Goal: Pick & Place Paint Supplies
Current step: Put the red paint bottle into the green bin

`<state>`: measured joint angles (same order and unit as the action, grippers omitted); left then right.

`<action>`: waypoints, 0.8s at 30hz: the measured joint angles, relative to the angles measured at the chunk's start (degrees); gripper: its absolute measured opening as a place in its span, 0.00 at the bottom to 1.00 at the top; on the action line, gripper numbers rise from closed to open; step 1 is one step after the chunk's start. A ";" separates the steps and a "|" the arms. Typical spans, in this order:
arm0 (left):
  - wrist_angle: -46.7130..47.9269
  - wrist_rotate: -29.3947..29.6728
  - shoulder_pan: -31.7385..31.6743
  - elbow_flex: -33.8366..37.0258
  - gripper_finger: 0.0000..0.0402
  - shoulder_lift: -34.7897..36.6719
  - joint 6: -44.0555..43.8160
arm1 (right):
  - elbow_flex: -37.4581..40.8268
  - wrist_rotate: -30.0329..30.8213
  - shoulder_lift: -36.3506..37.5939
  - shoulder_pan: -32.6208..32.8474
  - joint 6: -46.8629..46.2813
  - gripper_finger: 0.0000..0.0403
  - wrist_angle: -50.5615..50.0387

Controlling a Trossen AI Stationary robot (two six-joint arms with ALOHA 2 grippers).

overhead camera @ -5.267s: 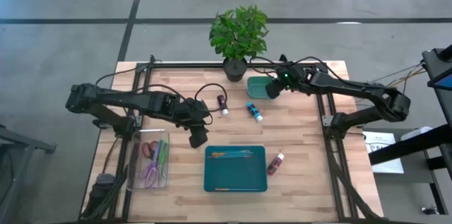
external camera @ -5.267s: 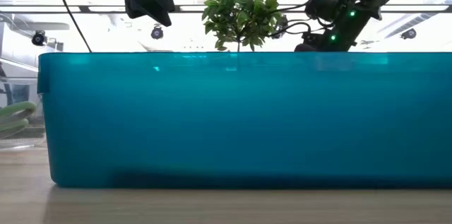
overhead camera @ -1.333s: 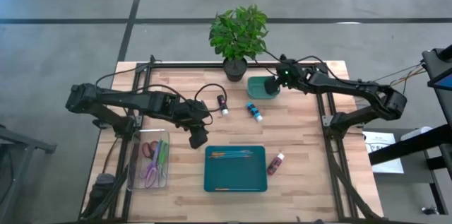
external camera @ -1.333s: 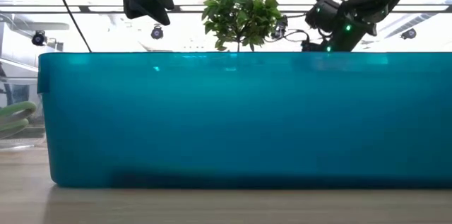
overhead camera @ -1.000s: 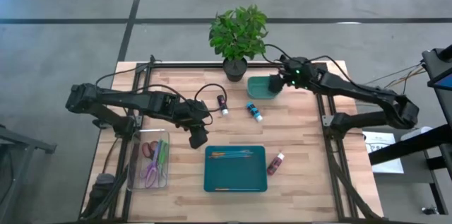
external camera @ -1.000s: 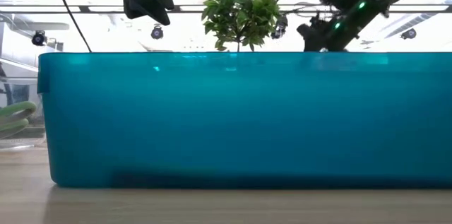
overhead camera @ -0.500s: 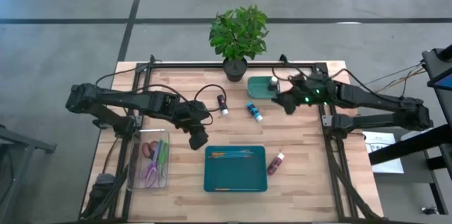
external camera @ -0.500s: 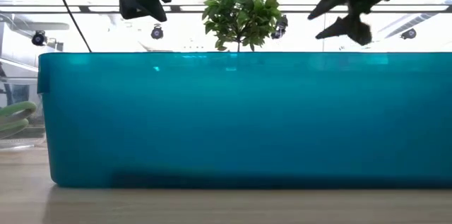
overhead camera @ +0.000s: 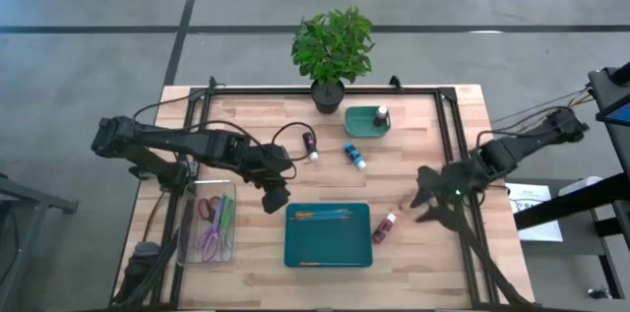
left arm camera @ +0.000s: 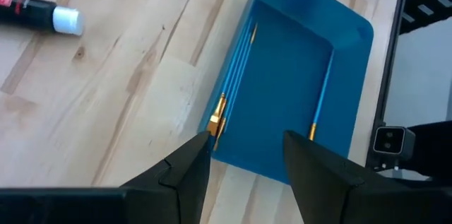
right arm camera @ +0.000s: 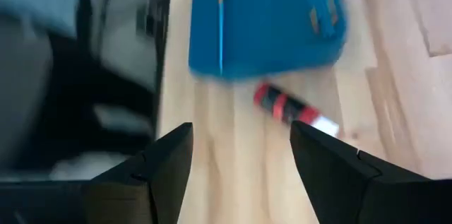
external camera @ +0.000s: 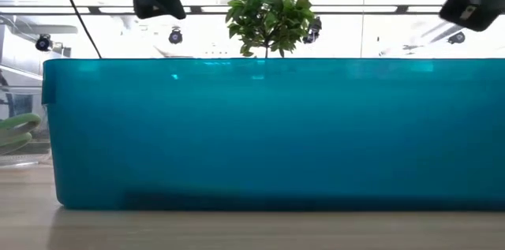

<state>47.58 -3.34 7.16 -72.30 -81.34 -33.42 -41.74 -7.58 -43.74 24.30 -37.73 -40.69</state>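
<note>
From above, the wooden plank table carries a rectangular teal tray at lower centre, with thin brushes lying along its upper edge and one more near its lower edge. A dark red paint bottle with a white cap lies just right of the tray. A blue bottle lies near the middle, and a dark bottle to its left. A small green dish at upper centre holds another capped bottle, beside a potted plant. A clear bin at lower left holds scissors.

The low view shows almost none of this: the tray's smooth teal wall fills it, with only the plant's leaves and the dark arms above the rim.

The left gripper hangs just left of the tray's upper left corner. Its wrist view shows the fingers apart with nothing between them, over the tray's corner, where blue-handled brushes with gold ferrules lie inside; a black bottle lies at upper left.

The right gripper is at the right of the table, near the red bottle. Its wrist view shows the fingers spread wide and empty, the red bottle between them in the frame, just beside the tray's edge.
</note>
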 joint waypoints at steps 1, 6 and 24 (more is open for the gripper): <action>-0.05 -0.06 0.00 0.01 0.46 0.00 0.16 | -0.02 0.15 -0.27 1.56 3.78 0.58 -0.82; -0.25 -0.06 0.04 0.01 0.46 0.00 0.19 | -0.04 7.08 -2.92 5.55 21.16 0.58 -0.02; -1.69 0.09 0.31 0.01 0.46 0.00 0.58 | 4.88 9.19 -21.66 5.43 46.24 0.58 12.13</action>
<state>45.89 -3.25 7.46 -72.29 -81.34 -32.84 -36.87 1.61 -65.40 29.74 8.51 -28.56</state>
